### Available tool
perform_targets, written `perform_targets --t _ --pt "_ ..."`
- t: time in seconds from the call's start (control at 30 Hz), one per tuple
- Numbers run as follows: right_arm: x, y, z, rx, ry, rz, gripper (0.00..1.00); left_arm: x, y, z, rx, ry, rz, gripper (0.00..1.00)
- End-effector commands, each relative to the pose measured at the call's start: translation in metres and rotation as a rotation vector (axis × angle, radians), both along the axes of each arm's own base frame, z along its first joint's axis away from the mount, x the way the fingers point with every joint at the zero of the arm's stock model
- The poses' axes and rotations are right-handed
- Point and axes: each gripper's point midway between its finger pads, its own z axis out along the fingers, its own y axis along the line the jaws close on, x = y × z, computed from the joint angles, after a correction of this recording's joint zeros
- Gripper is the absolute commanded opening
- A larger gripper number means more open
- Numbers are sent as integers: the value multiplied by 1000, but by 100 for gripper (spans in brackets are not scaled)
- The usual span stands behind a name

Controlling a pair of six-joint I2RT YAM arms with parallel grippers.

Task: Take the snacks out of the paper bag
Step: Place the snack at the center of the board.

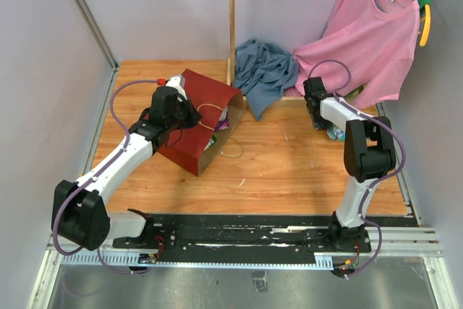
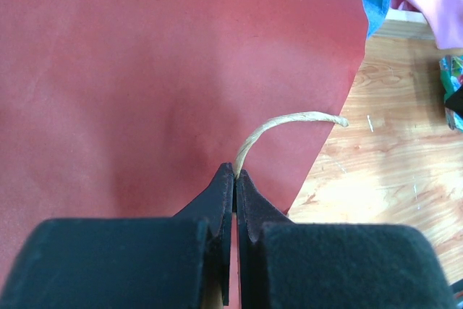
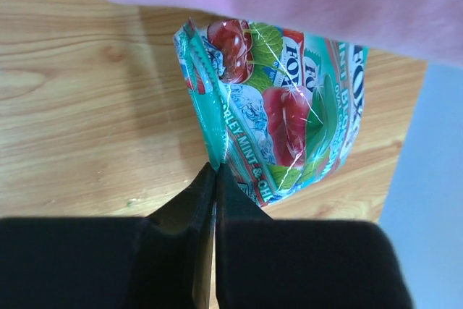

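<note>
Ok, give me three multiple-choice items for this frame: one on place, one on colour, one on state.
1. Where is the green candy packet? A inside the paper bag; B at the right tool, beside the pink T-shirt; C on a shelf.
2. The paper bag's outside is: A dark red; B white; C black.
3. The left tool is: A wide open; B shut on the cord handle; C shut on a bottle.
Answers: B, right wrist view shows it pinched; A, two views show red; B, it grips the cord.

A robot lab cell: plain panels (image 1: 43,48) on metal framing (image 1: 85,12) enclose a wooden desk (image 1: 289,171) with a bolted mounting rail (image 1: 246,235).
</note>
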Motion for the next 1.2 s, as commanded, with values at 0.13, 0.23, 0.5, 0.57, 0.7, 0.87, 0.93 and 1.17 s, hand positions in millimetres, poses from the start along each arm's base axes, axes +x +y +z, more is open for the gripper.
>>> perform_targets --t 0.13,0.23,0.5,0.57,0.7,0.87,0.93,1.17 --pt "17 -14 32 -37 -81 6 4 2 4 5 13 -8 11 1" --pt "15 0 42 58 -141 33 36 2 4 6 11 -14 8 1" --pt "3 51 103 299 -340 102 92 2 2 6 13 -14 -7 1" --pt "-9 75 120 376 -413 129 93 2 4 6 18 -15 -2 1" --pt "-36 137 137 652 -534 205 93 3 5 7 23 -20 4 1" --pt "-60 219 129 1084 -523 244 83 4 9 9 30 -27 26 1" --pt "-70 252 120 1132 -463 279 80 4 13 11 39 -33 45 0" --pt "-87 355 108 1293 -327 365 71 4 29 22 73 -77 114 0"
